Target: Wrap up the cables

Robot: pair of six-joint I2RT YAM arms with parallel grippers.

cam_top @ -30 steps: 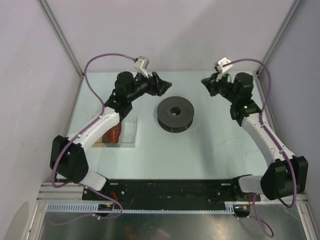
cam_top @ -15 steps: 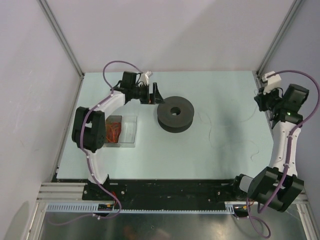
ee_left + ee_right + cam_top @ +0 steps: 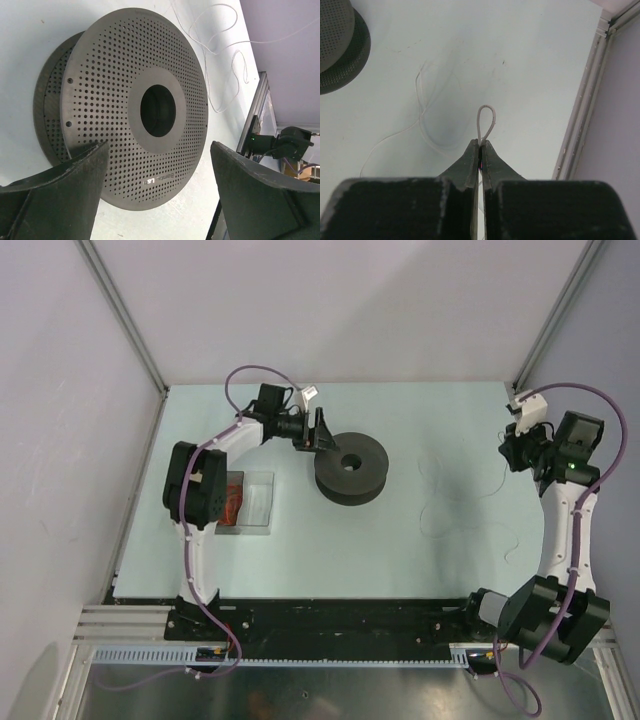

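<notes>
The right hand [image 3: 480,145] is shut tight on the thin white cable [image 3: 486,106]. A small loop of the cable sticks out just past its two black fingertips. This hand is on the far right side of the pale blue-green surface [image 3: 300,550], near the metal rail by the wall. The rest of the cable lies loose on the surface in wavy loops, between the right hand and the big black round spool full of tiny holes [image 3: 351,468].

The spool lies flat near the middle of the surface. The left hand [image 3: 320,432] is wide open and holds nothing. It is just beside the spool's far left edge and points at it. I cannot tell if it touches the spool.

A clear plastic box [image 3: 245,502] with orange things inside sits on the surface to the left of the spool, well apart from the cable.
</notes>
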